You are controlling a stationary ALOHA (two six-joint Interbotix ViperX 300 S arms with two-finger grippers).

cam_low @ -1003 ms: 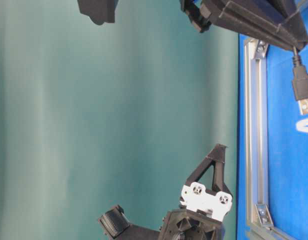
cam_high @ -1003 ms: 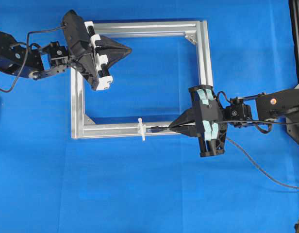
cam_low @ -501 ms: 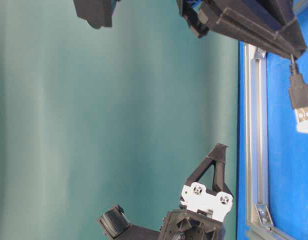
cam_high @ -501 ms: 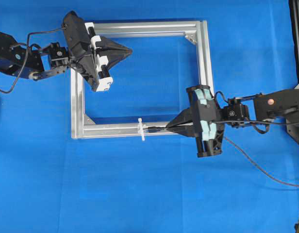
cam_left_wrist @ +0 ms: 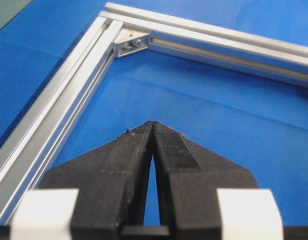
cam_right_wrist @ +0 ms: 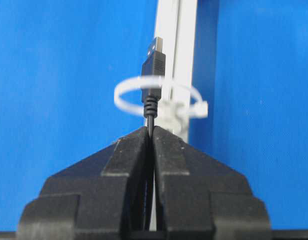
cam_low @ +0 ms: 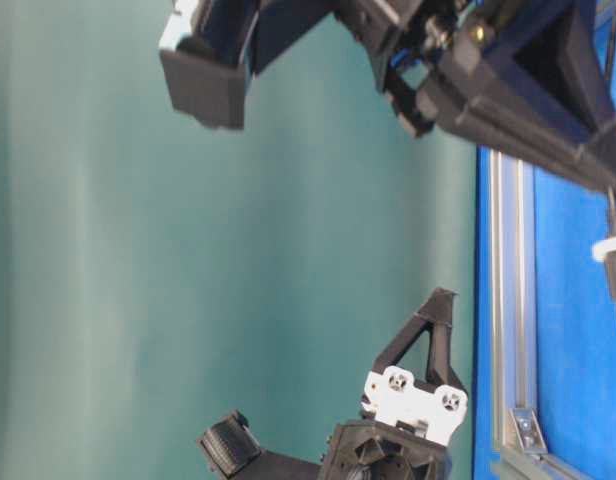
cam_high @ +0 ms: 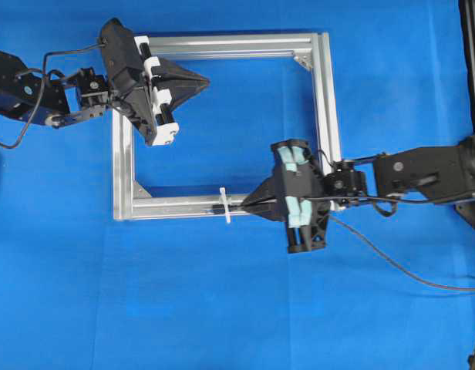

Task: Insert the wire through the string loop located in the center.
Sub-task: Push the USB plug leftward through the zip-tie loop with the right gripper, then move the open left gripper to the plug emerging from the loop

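The white string loop (cam_high: pixel 224 206) stands on the bottom rail of the silver frame (cam_high: pixel 324 92). My right gripper (cam_high: pixel 247 206) is shut on the black wire (cam_high: pixel 392 262) just behind its plug. In the right wrist view the plug (cam_right_wrist: pixel 154 57) sits inside the string loop (cam_right_wrist: pixel 125 90), its tip past the far arc, with the right gripper (cam_right_wrist: pixel 151 131) close behind. From table level the string loop (cam_low: pixel 610 247) circles the wire (cam_low: pixel 615 215). My left gripper (cam_high: pixel 207 79) hovers shut and empty over the frame's top left; in its own view the left gripper (cam_left_wrist: pixel 152 123) holds nothing.
The frame (cam_left_wrist: pixel 69 95) lies flat on blue cloth, with grey brackets in its corners (cam_left_wrist: pixel 130 42). The wire trails off to the right edge behind my right arm (cam_high: pixel 422 169). A dark structure (cam_high: pixel 473 46) borders the far right.
My right gripper has moved left along the bottom rail with the wire, bringing the plug into the string loop. The left arm has stayed put.
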